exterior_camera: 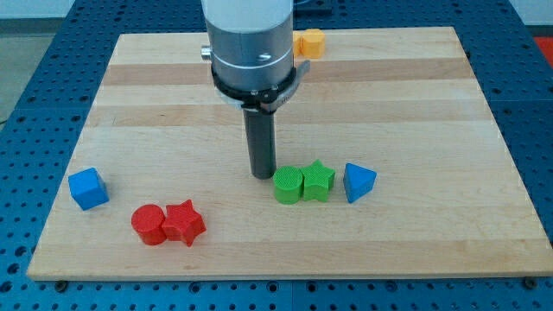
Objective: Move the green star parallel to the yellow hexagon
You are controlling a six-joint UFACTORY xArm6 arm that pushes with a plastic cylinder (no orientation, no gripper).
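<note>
Scanning from the view's left, I see a blue cube point(88, 187), a red cylinder point(148, 224) touching a red star point(184, 223), then my tip point(262, 175) just left of a green cylinder point(288, 185). Touching that sits the green star point(318, 180), one point toward the view's top, no clear long axis, a blue triangle point(358, 182) beside it. No fingers here, only the rod. The yellow hexagon point(309, 42) sits well apart at the worktop point(415, 104) top; I judge the move barely begun.

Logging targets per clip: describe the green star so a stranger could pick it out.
On the wooden board, look just right of my tip, at the row of three blocks. The green star sits in the middle, touching a green cylinder; only it has points.
</note>
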